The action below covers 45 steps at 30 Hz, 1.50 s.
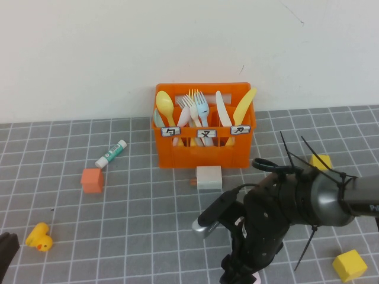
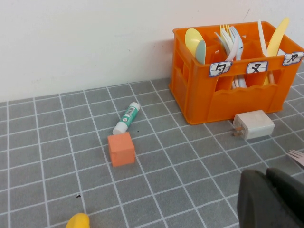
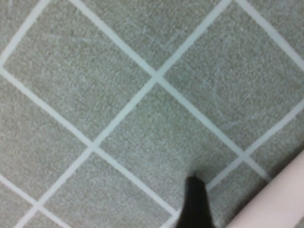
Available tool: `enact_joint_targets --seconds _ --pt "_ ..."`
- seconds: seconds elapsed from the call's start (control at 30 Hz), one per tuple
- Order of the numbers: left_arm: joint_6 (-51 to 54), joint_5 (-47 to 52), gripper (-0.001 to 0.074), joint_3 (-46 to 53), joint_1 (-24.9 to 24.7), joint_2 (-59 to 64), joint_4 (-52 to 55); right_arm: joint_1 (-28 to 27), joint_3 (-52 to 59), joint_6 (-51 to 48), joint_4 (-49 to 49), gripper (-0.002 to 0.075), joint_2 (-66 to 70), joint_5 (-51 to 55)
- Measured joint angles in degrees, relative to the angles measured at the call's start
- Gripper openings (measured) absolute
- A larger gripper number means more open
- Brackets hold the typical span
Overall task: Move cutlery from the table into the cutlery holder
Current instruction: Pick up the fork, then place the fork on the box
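The orange cutlery holder (image 1: 204, 145) stands at the far side of the grey gridded surface (image 1: 136, 201), already carrying a yellow spoon (image 1: 165, 107), a yellow knife (image 1: 244, 107) and a cluster of pale forks, a light blue fork (image 1: 203, 109) among them, in its middle compartment. One piece looks left: pale pink fork (image 2: 296, 155) tines lie on the surface near the right arm, its smooth handle edging into the right wrist view. The right gripper (image 1: 238, 273) is bent low over it at the near edge; it has not clenched yet. The left gripper (image 1: 6, 251) sits parked near left, shut and empty. The holder is glossy moulded plastic with three white labels; a matte orange cube (image 1: 92, 180) sits to its left.
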Motion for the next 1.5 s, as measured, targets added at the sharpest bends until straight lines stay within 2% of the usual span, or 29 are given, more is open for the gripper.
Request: enact_joint_targets --seconds 0.1,0.17,0.3,0.33,0.8,1.13,1.3,1.5 --pt "-0.1 0.0 0.0 0.0 0.0 0.0 0.0 0.0 0.0 -0.3 -0.5 0.0432 0.0 -0.3" --pt "-0.1 0.0 0.0 0.0 0.0 0.0 0.0 0.0 0.0 -1.2 -0.7 0.0372 0.0 -0.5" --pt "-0.1 0.0 0.0 0.0 0.0 0.0 0.0 0.0 0.1 -3.7 -0.7 0.0204 0.0 -0.7" --pt "-0.1 0.0 0.0 0.0 0.0 0.0 0.0 0.0 0.1 -4.6 -0.6 0.0194 0.0 -0.8" --pt "-0.1 -0.1 0.0 0.0 0.0 0.0 0.1 0.0 0.6 -7.9 0.0 0.0195 -1.4 -2.4" --pt "-0.1 -0.6 0.0 0.0 0.0 0.0 0.3 0.0 0.7 -8.0 0.4 0.0195 -14.0 -8.7" --pt "-0.1 -0.6 0.0 0.0 0.0 0.0 0.4 0.0 0.8 -8.0 -0.1 0.0195 -19.1 -17.6" --pt "-0.1 -0.6 0.0 0.0 0.0 0.0 0.4 0.0 1.0 -10.6 -3.7 0.0195 -19.7 -39.5"
